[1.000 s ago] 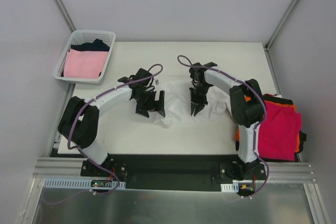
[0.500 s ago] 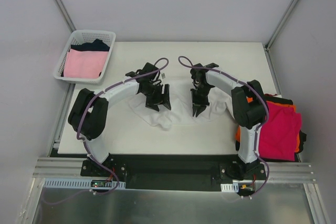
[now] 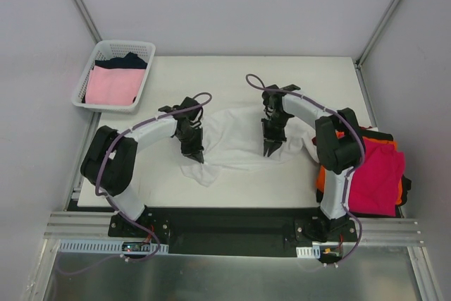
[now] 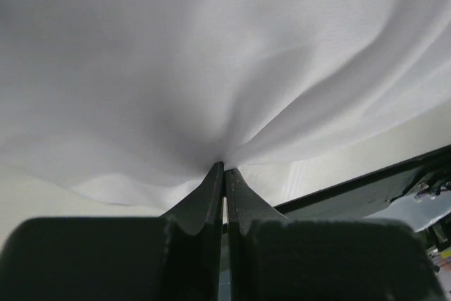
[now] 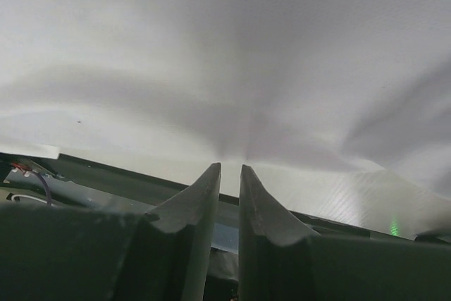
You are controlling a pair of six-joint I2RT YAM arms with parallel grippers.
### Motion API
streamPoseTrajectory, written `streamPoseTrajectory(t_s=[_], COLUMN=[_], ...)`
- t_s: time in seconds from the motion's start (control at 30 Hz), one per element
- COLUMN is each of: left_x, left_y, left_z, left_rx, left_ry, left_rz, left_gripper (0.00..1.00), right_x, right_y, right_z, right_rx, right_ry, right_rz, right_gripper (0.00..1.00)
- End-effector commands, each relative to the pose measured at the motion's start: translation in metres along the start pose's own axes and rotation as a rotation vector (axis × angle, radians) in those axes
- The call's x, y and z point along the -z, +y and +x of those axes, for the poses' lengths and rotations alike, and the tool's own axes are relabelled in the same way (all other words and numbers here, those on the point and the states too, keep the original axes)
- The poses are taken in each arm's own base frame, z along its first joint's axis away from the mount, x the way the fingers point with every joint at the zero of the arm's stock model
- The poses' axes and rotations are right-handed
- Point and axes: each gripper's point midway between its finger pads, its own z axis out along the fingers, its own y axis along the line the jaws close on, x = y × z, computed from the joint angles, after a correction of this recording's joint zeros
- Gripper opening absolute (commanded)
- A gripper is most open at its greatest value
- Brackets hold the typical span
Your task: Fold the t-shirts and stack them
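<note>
— Looking down from above, where does the white shirt (image 3: 236,142) lie?
— Crumpled at the middle of the table (image 3: 296,75), between the two arms. Its near hem sags toward the near edge on the left side.
— And the left gripper (image 3: 197,156)?
— Clenched on the shirt's left edge. In its own camera the left gripper (image 4: 225,174) has its fingers pressed together, and the cloth (image 4: 211,54) gathers into creases at their tips.
— The right gripper (image 3: 271,149)?
— At the right part of the shirt. In the wrist view its tips (image 5: 227,174) stand nearly together, with an empty gap between them and the cloth (image 5: 211,47) lying beyond.
— How much room is there?
— A broad band of bare tabletop from the shirt to the far edge, and a narrower strip along the near edge.
— What crowds the sides?
— A basket (image 3: 144,51) at the far left corner holds a pink shirt (image 3: 113,86) and a dark shirt (image 3: 127,61). At the right edge a magenta shirt (image 3: 377,177) tops a stack, with orange (image 3: 320,177) and black (image 3: 366,130) edges showing.
</note>
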Motion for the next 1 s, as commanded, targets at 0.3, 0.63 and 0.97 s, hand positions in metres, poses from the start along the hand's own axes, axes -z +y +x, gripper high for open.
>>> streamPoseTrajectory(t_s=[0.3, 0.63, 0.97], left_x=[0.073, 0.100, 0.092], left_y=[0.130, 0.057, 0.023], left_z=[0.037, -0.019, -0.018], left_rx=[0.192, 0.201, 0.133], left_ry=[0.012, -0.102, -0.066], left_rz=[-0.446, -0.115, -0.008], left_gripper=[0.00, 0.65, 0.78], right_x=[0.020, 0.018, 0.043], right_y=[-0.010, -0.004, -0.049], right_z=[-0.009, -0.028, -0.051], right_rx=[0.009, 0.009, -0.129], right_ry=[-0.052, -0.051, -0.140], right_rz=[-0.013, -0.028, 0.013], right_gripper=[0.21, 0.36, 0.76])
